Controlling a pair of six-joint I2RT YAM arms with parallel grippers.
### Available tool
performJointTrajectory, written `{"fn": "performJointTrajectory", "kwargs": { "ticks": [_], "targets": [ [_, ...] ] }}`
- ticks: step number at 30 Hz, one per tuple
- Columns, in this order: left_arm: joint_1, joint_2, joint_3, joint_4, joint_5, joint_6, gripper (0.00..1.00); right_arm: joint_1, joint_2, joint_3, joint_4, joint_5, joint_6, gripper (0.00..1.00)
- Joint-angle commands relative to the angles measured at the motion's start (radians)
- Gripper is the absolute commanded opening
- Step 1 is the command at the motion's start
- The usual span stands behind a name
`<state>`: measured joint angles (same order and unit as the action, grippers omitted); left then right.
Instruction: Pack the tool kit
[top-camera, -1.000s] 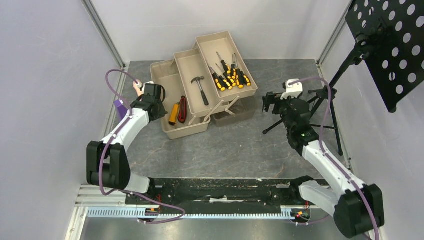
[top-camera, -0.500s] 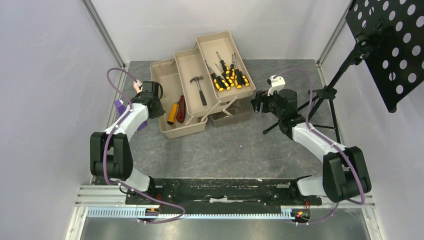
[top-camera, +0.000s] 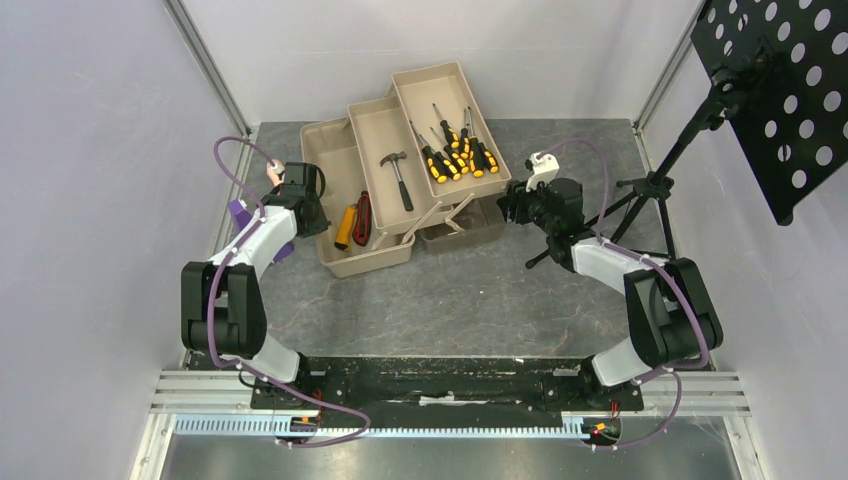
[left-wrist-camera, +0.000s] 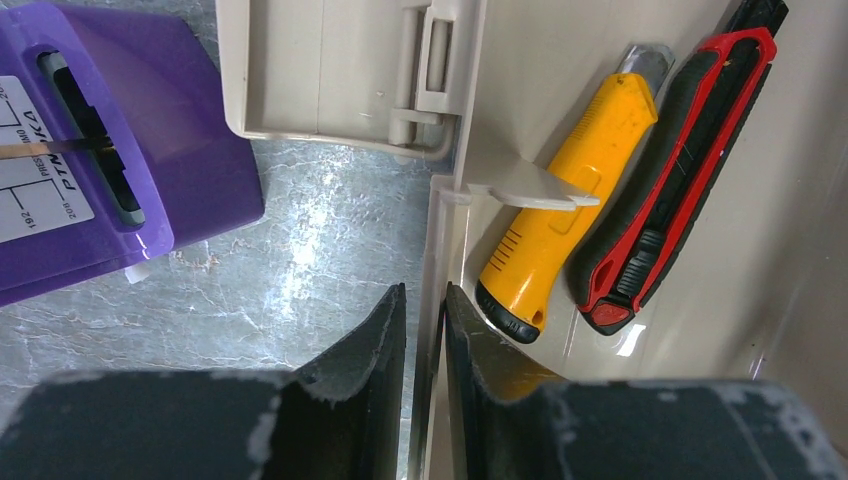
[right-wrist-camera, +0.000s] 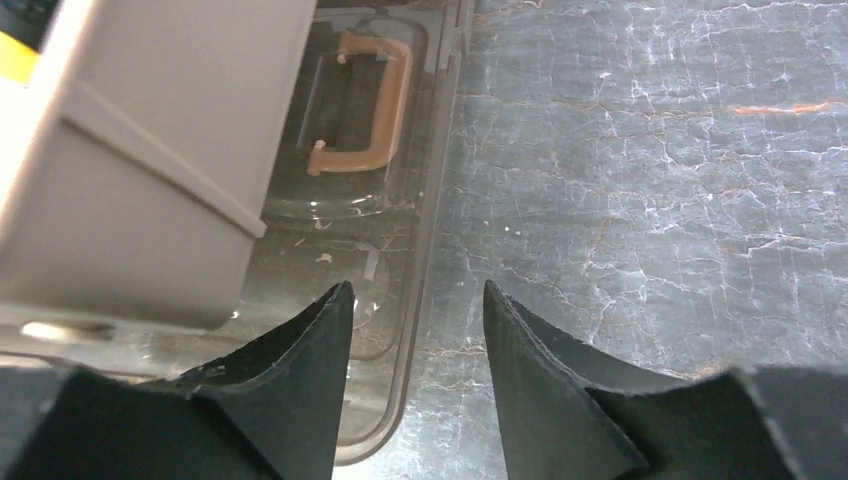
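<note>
The tan toolbox (top-camera: 372, 267) stands fanned open in three trays. The top tray holds several yellow-and-black screwdrivers (top-camera: 456, 152). A small hammer (top-camera: 400, 178) lies in the middle tray. In the bottom tray, a red-black utility knife (left-wrist-camera: 680, 170) rests beside a yellow one (left-wrist-camera: 560, 215). My left gripper (left-wrist-camera: 425, 291) straddles the bottom tray's left wall (left-wrist-camera: 447, 230), jaws narrowly open with slim gaps either side. My right gripper (right-wrist-camera: 415, 286) hangs open over the rim of the clear lid (right-wrist-camera: 432, 250), whose pinkish handle (right-wrist-camera: 368, 100) shows beneath the trays.
A purple block (left-wrist-camera: 130, 150) sits on the table just left of the toolbox, close to my left gripper. A black tripod stand (top-camera: 650, 188) with a perforated black board (top-camera: 780, 90) stands to the right of my right arm (top-camera: 600, 255).
My right arm has swung left up to the toolbox's lid and its jaws have narrowed. The left jaws have eased slightly apart on the tray wall.
</note>
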<state>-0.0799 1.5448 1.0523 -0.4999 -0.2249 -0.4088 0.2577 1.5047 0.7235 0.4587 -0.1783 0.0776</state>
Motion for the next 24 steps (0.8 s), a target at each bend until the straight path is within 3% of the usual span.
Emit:
{"fn": "performJointTrajectory", "kwargs": {
  "ticks": [1,15,24],
  "targets": [
    [0.019,0.004,0.006,-0.009,-0.027,0.028,0.26,-0.002,0.041,-0.002,0.116,0.015,-0.001,0.51],
    [0.02,-0.001,0.003,-0.008,0.0,0.02,0.26,0.02,0.061,-0.074,0.159,0.047,0.01,0.37],
    [0.019,-0.006,-0.006,0.004,0.029,0.022,0.27,0.021,0.096,-0.042,0.166,0.046,0.004,0.36]
  ]
}}
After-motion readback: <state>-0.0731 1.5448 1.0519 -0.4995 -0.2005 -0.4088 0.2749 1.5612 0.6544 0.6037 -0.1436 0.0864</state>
